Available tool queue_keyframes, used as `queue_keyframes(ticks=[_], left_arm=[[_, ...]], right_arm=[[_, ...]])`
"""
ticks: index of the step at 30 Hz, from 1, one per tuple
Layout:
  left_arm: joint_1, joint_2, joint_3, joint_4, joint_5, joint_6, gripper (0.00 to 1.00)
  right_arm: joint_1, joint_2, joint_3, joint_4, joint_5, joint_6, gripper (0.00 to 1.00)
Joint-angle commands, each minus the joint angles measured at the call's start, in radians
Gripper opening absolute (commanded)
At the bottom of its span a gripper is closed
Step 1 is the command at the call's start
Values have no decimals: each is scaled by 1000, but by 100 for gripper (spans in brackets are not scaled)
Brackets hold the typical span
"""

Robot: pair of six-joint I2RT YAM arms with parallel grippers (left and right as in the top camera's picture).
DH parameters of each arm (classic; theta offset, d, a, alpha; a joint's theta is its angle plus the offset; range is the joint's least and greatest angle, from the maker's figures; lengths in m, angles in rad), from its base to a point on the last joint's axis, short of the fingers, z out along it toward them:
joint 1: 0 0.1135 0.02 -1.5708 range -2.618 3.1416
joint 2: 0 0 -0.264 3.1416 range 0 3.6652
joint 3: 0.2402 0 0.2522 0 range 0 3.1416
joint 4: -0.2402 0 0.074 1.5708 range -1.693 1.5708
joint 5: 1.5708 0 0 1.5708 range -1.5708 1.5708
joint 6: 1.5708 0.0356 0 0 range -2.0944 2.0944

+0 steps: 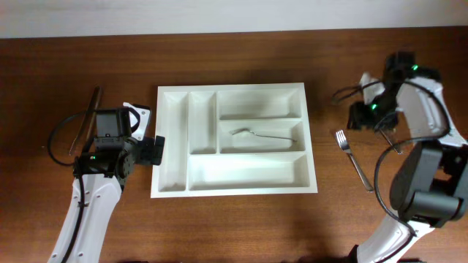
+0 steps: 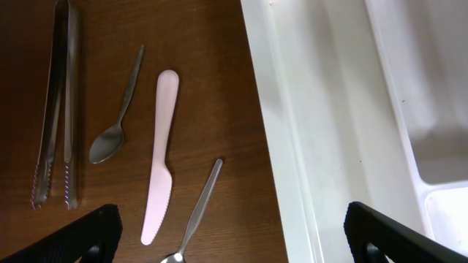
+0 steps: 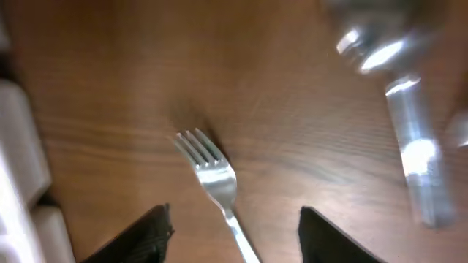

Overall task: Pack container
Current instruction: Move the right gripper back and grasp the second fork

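Overhead, you see the white tray (image 1: 232, 87) mid-table, with one spoon (image 1: 259, 134) lying in its middle right compartment. Your left gripper (image 2: 230, 234) hangs spread wide and empty just beside the tray's left edge, near a pink knife (image 2: 160, 157), a teaspoon (image 2: 111, 139) and tongs (image 2: 55, 102). Your right gripper (image 3: 232, 234) is likewise spread and holds nothing, one finger on each side of the handle of a fork (image 3: 212, 175) that lies on the table right of the tray.

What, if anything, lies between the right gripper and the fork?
Nothing visible. The right gripper hangs open over the fork, which lies on the table; a blurred metal object sits off to the side.
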Motion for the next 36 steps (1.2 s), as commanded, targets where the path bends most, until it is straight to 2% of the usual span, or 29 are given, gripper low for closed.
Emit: queue_keyframes(ticks=[1,10,13,17,23,31,36], left_arm=[[6,5,16,-1,-3,16,99],[6,5,16,-1,-3,16,99],[6,5,16,-1,-3,16,99],[6,5,16,-1,-3,16,99],[6,5,16,-1,-3,16,99],[6,5,16,-1,-3,16,99],[6,5,16,-1,-3,16,99]], right_arm=[[-2,-1,-111,35,33,21,53],[0,-1,-294,133,48,-23,52],[0,-1,-338,169,76,-21,42],[0,-1,-359,190,113,9,23],[0,-1,-359,190,137,54,4],[0,-65,-304,175,83,66,4],[17,-181,-209,163,-50,83,4]])
